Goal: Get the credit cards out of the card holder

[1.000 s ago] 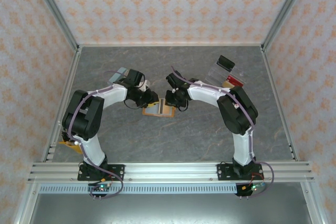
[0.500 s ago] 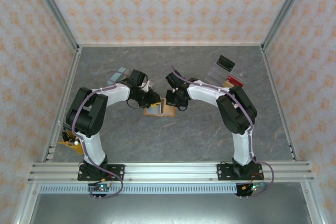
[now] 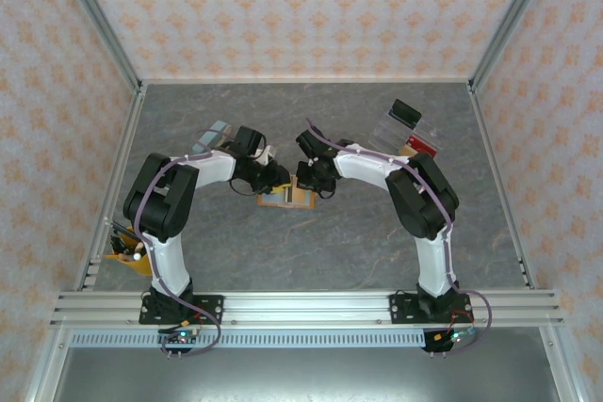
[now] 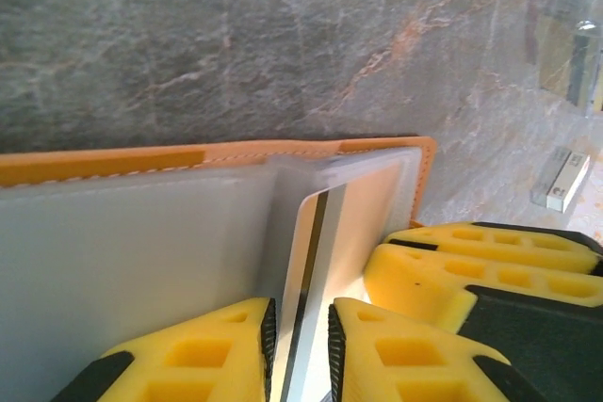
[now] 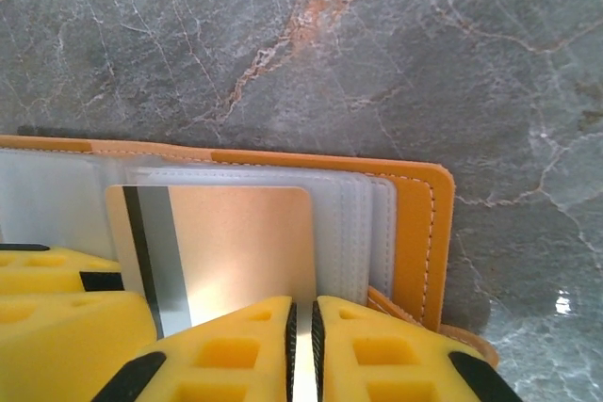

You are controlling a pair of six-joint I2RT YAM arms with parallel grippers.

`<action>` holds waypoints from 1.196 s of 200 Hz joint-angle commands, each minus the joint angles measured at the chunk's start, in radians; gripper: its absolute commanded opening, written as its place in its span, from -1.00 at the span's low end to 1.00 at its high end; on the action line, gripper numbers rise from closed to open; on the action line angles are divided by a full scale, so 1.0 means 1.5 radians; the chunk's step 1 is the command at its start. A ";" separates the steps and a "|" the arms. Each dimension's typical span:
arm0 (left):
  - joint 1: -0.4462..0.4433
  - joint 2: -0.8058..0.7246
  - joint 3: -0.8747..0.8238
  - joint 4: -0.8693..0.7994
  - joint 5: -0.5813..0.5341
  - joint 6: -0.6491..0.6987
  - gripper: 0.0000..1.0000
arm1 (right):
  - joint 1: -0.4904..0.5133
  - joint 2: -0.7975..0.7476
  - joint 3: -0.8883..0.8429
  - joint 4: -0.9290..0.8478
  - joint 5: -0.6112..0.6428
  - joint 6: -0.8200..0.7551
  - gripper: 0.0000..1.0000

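Note:
The orange card holder (image 3: pixel 287 199) lies open mid-table, its greyish see-through pockets (image 5: pixel 363 223) fanned out. A credit card (image 5: pixel 226 242) with a pale reddish face and a dark stripe sticks out of the pockets. My left gripper (image 4: pixel 300 341) is closing on the striped end of this card (image 4: pixel 316 242). My right gripper (image 5: pixel 301 345) is shut on the holder's pocket leaves beside the card's other edge. In the top view the left gripper (image 3: pixel 274 182) and the right gripper (image 3: pixel 303 183) meet over the holder. The lower part of the card is hidden behind the yellow fingers.
A clear plastic tray (image 3: pixel 396 129) stands at the back right with a black block (image 3: pixel 406 112) on it. A red flat piece (image 3: pixel 421 147) lies at its near edge. A pale-blue box (image 3: pixel 213 131) lies behind the left arm. An orange container (image 3: pixel 125 257) sits at the left edge.
The left arm's elbow has swung a little back and to the right. Both grippers have stayed at the holder, the left jaws closing slightly.

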 commanded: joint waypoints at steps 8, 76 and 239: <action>-0.002 0.004 -0.010 0.051 0.042 -0.011 -0.51 | -0.001 0.030 0.000 -0.039 0.027 0.008 -0.69; 0.020 -0.019 -0.031 0.065 0.067 -0.003 -0.70 | -0.001 0.044 0.004 -0.062 0.048 0.007 -0.71; 0.090 -0.227 -0.116 -0.027 -0.033 0.029 -1.00 | -0.021 -0.037 0.010 0.038 -0.055 -0.016 -0.52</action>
